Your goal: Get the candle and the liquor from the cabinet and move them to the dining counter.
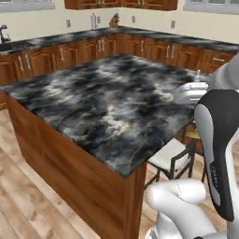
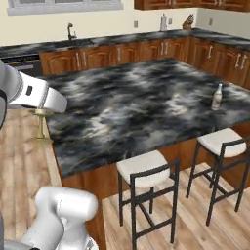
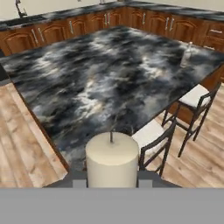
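Gripping the candle (image 3: 112, 159), the hand (image 3: 112, 183) hangs beside the dining counter (image 3: 100, 83) edge, liquor (image 2: 217, 97) well apart.

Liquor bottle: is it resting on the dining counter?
Touching. The right base view shows the liquor standing upright with its base on the dining counter, near the stool-side edge.

**Three views over one island**

We see the dining counter (image 1: 107, 102) from behind the arm, left and right, both looking forward and down. Our hand view sits close above the candle (image 3: 112, 159), facing across the same marbled top toward the far wall cabinets.
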{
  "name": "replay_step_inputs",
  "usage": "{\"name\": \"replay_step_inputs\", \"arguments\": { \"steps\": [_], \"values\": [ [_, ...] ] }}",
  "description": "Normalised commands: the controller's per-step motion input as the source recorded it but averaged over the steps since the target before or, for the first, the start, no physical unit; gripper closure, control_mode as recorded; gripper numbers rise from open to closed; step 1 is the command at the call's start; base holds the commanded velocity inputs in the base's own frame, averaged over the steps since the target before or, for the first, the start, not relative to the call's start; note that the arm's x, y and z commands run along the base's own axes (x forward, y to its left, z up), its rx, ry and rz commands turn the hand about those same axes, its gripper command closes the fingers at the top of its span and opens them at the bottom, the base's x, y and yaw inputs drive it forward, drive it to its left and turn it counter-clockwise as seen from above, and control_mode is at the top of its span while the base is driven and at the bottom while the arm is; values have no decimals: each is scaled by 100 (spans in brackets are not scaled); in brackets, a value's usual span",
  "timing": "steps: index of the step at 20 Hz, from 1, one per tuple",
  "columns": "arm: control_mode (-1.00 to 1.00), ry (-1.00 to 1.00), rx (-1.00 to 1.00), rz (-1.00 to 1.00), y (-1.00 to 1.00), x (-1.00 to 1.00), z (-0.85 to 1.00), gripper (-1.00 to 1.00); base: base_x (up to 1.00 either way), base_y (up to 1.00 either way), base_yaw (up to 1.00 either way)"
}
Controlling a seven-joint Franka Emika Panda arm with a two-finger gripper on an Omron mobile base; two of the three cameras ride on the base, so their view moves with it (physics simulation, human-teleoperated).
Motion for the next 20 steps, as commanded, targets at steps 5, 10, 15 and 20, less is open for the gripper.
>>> {"name": "replay_step_inputs", "arguments": {
  "steps": [5,10,15,20],
  "values": [
    [100,0,0,0,0,0,0,100,0,-19,100],
    [100,0,0,0,0,0,0,100,-9,-51,76],
    [100,0,0,0,0,0,0,100,-4,-74,40],
    [100,0,0,0,0,0,0,100,-19,-88,7]
  ]
}}
